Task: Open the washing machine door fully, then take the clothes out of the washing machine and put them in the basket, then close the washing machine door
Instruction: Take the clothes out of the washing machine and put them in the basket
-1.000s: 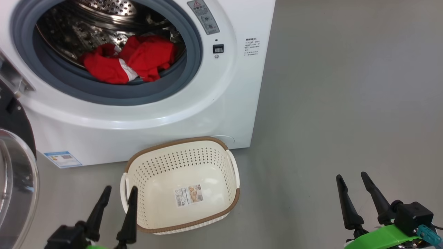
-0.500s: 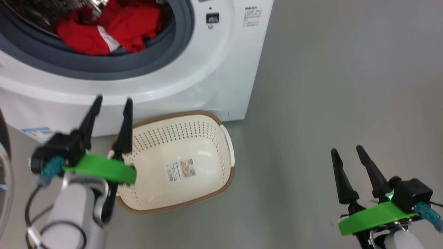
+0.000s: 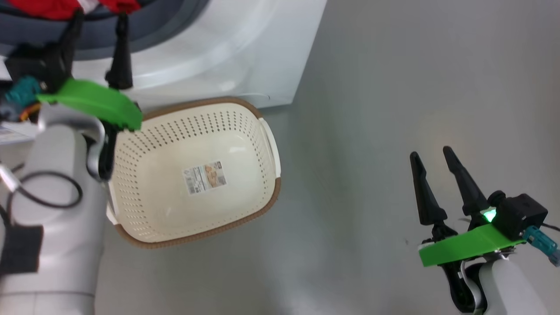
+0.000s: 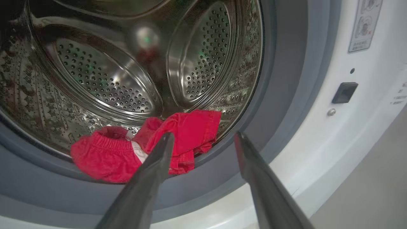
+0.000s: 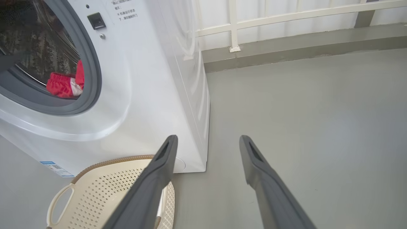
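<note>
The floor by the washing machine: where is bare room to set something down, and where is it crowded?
Free: the grey floor between the basket and the right gripper, right of the washing machine; the basket's inside holds only a label. Crowded: the drum, where the open left gripper points at the clothes.

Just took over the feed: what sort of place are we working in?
Likely a laundry or utility area, perhaps a balcony: a white front-loading washing machine on a grey floor, a perforated basket before it, a white railing behind.
</note>
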Robot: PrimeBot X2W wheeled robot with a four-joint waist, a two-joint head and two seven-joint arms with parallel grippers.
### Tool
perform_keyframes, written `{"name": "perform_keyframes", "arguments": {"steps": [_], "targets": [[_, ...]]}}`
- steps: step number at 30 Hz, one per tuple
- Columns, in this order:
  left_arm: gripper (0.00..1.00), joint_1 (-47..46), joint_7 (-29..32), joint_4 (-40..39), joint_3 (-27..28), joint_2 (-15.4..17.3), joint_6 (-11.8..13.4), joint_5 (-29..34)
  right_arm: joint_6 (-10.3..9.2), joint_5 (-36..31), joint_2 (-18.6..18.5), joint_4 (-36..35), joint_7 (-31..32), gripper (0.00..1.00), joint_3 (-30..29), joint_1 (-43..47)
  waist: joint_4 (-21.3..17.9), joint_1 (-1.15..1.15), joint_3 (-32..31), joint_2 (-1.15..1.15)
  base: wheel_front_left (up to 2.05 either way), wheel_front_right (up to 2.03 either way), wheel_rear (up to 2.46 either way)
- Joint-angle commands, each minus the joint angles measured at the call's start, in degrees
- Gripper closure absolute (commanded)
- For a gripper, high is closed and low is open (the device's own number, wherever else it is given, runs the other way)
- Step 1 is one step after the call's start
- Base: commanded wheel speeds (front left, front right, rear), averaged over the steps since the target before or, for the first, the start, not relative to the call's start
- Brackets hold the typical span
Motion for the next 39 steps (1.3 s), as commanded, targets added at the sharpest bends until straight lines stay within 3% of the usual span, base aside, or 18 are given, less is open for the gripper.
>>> {"name": "perform_keyframes", "arguments": {"steps": [1, 9, 20, 27, 39], "targets": [[0.00, -2.4, -0.3, 0.2, 1.3, 2.4, 0.4, 0.9, 0.42, 0.3, 0.0, -1.6, -0.4, 0.00, 1.3, -1.1, -1.9, 0.00, 3.4, 0.00, 0.00, 0.00, 0.00], [0.00, -12.9, -0.3, 9.4, 1.1, 3.4, 2.8, 2.8, 0.42, 0.9, 0.1, -2.0, -0.4, 0.00, 3.1, -3.2, -3.5, 0.00, 7.7, 0.00, 0.00, 0.00, 0.00], [0.00, -23.2, -0.3, 16.1, 1.7, 6.2, 5.6, 3.6, 0.42, 2.7, 0.1, -2.2, -0.4, 0.00, 5.7, -5.3, -6.3, 0.00, 12.2, 0.00, 0.00, 0.00, 0.00], [0.00, -27.8, -0.3, 18.8, 1.5, 9.1, 6.4, 4.3, 0.42, 3.5, 0.1, -2.4, -0.4, 0.00, 6.8, -5.5, -8.3, 0.00, 14.2, 0.00, 0.00, 0.00, 0.00], [0.00, -31.4, -0.3, 22.9, -0.7, 11.3, 6.8, 6.1, 0.42, 4.0, 0.1, -3.0, -0.4, 0.00, 8.2, -5.7, -10.0, 0.00, 15.4, 0.00, 0.00, 0.00, 0.00]]}}
